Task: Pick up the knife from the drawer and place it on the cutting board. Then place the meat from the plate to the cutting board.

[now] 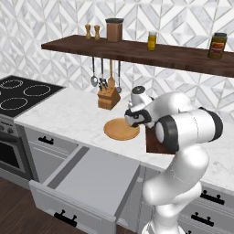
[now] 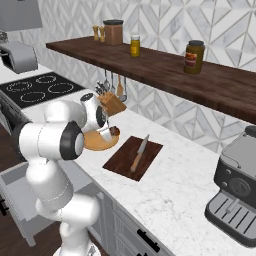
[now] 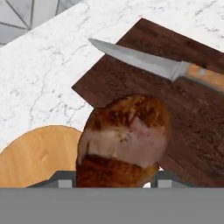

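Meat (image 3: pixel 124 140) gripped in tool (image 3: pixel 113 181) | above plate (image 3: pixel 39 157) edge | knife (image 3: pixel 162 66) lying on cutting board (image 3: pixel 192 127)

Under my fingers the counter (image 2: pixel 165 190) is white marble. Flat on it lies the cutting board (image 2: pixel 120 162), with the plate (image 2: pixel 97 144) just beside its corner. A knife block (image 1: pixel 109 98) stands back near the wall, and a grey coffee machine (image 2: pixel 237 185) sits far along the counter.
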